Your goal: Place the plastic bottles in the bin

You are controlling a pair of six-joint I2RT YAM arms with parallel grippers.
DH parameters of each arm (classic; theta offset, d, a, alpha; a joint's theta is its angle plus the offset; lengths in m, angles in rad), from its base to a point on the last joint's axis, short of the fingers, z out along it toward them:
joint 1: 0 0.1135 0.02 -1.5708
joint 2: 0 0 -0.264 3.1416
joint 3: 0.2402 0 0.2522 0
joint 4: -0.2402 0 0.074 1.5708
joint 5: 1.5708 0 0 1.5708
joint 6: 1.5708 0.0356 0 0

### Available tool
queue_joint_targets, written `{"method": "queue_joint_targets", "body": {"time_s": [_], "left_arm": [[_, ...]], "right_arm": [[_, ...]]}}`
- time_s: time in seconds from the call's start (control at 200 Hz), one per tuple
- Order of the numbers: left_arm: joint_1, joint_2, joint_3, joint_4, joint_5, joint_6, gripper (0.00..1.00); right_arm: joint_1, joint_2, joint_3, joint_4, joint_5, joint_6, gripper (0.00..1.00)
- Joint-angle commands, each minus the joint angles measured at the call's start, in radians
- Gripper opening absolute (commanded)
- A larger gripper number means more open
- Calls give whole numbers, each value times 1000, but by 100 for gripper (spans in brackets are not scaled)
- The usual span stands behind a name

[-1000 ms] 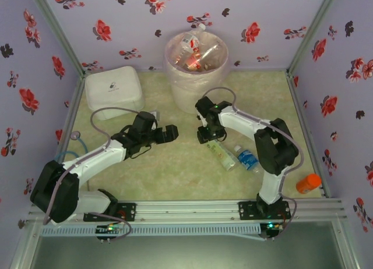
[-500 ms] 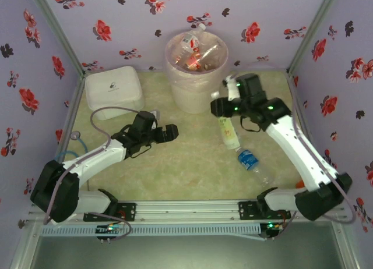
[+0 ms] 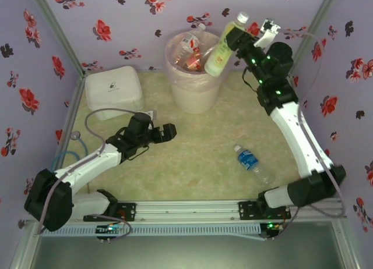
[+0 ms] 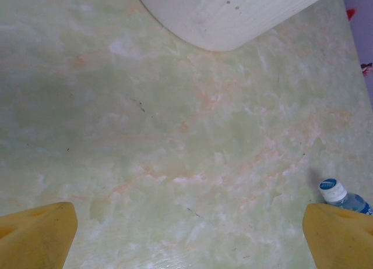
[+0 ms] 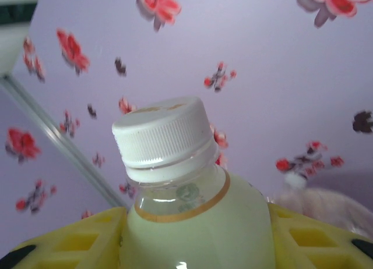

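Pale-green bottle (image 3: 219,53), smooth clear plastic with ribbed white cap: tilted above the rim of the round pink lined bin (image 3: 195,88), pinched by the right hand (image 3: 235,39). Blue-labelled bottle (image 3: 249,159) lies on the marbled green surface (image 3: 192,167). Left hand (image 3: 169,132) spread wide, empty.

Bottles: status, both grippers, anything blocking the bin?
Right gripper shut on pale-green bottle, tilted over bin rim. Left gripper open, empty, over table. Blue-label bottle lying on table. Nothing blocking bin.

The right hand (image 5: 196,241) is gripping a pale-green bottle (image 5: 198,219), its white cap (image 5: 161,132) leaning left before a flowered purple wall (image 5: 274,65).
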Motion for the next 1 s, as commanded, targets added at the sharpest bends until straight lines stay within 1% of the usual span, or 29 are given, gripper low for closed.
{"method": "queue_joint_targets", "body": {"time_s": [0.0,0.05,0.21,0.325,0.43,0.495,0.525,0.565,0.65,0.755,0.81,0.955,0.995], "left_arm": [[9,-42,-22,-17,-35,-17,100],[10,-54,-27,-22,-39,-17,100],[14,-94,-41,-47,-55,-18,100],[17,-112,-54,-50,-63,-20,100],[18,-111,-54,-51,-62,-21,100],[17,-111,-54,-46,-61,-24,100],[18,-111,-54,-44,-60,-24,100],[18,-111,-55,-46,-60,-25,100],[18,-113,-57,-47,-60,-22,100],[20,-112,-54,-55,-60,-16,100],[20,-109,-50,-57,-58,-12,100],[21,-91,-48,-42,-57,-11,100],[22,-82,-46,-34,-52,-9,100]], "right_arm": [[-9,125,10,343,76,152,22],[-10,189,43,380,70,169,22],[-3,334,115,368,26,212,21],[16,390,115,353,7,226,21],[28,429,95,380,-21,268,21],[36,447,81,384,-35,279,23],[39,451,75,378,-40,274,27],[39,449,66,357,-46,260,36],[39,426,37,322,-44,212,47],[39,364,29,229,-38,109,67],[38,323,35,162,-37,42,75],[14,204,18,33,-24,-92,92],[3,171,11,7,-19,-118,93]]}}
